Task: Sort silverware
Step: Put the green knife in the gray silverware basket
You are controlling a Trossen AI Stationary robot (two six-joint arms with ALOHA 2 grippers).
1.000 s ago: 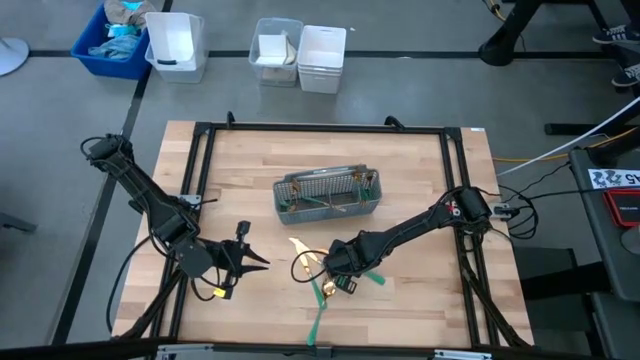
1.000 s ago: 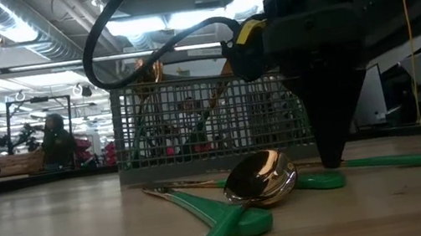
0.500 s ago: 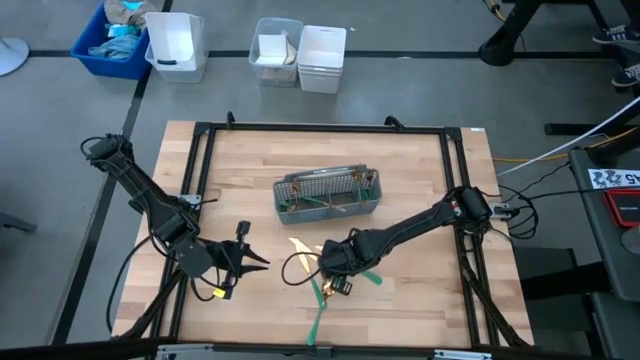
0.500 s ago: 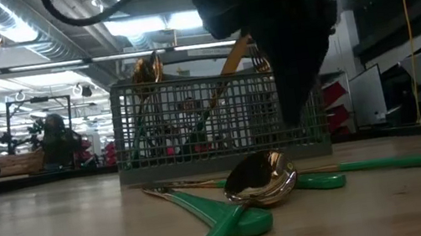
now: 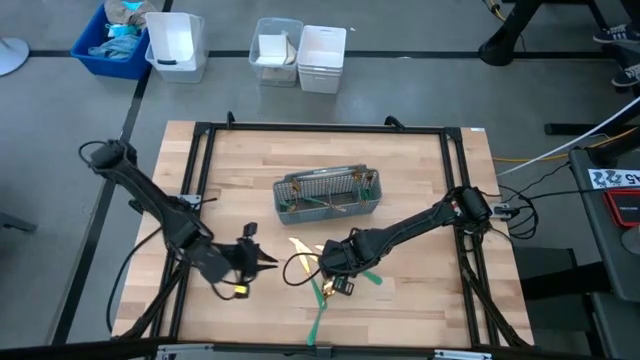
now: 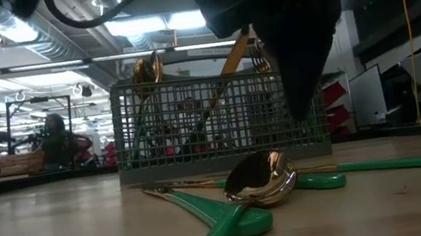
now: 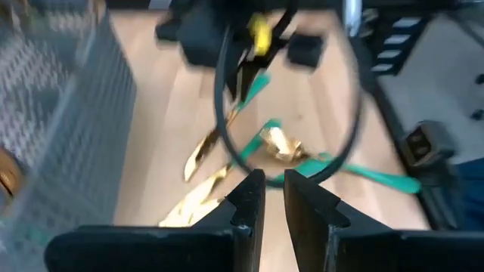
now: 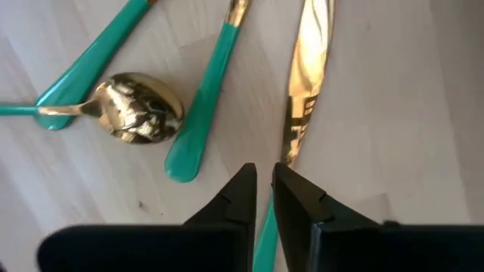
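The loose silverware, gold-headed pieces with slim teal-green handles (image 5: pixel 322 290), lies in a small crossed heap on the pale wooden table (image 5: pixel 420 190), at about 6 o'clock from the grey wire-mesh caddy (image 5: pixel 328 195). From my right wrist I look straight down on a gold knife blade (image 8: pixel 305 72) whose long axis runs roughly 12 to 6 o'clock, with its teal handle passing under my fingers. Beside it, at its 9 o'clock, a teal-green handle (image 8: pixel 204 106) lies nearly parallel, gold neck toward 12. Further toward 9 sits a shiny gold spoon bowl (image 8: pixel 140 106) whose thin stem runs off toward 9 o'clock. From table height the same spoon bowl (image 6: pixel 261 179) rests tilted on crossed green handles. One long teal handle (image 5: pixel 320 318) in the overhead view stretches from the heap toward 6 o'clock. More pieces stand upright in the caddy (image 6: pixel 219 121), gold heads up.

My right gripper (image 8: pixel 261 196) hangs directly over the heap, arm reaching in from the table's 3 o'clock side, fingers pointing down; they are pinched nearly together with only a thin slit, holding nothing. My left gripper (image 5: pixel 262 262) sits just off the heap at its 9 o'clock, pointing toward it; its fingers (image 7: pixel 249 198) are likewise almost closed, with nothing between them.
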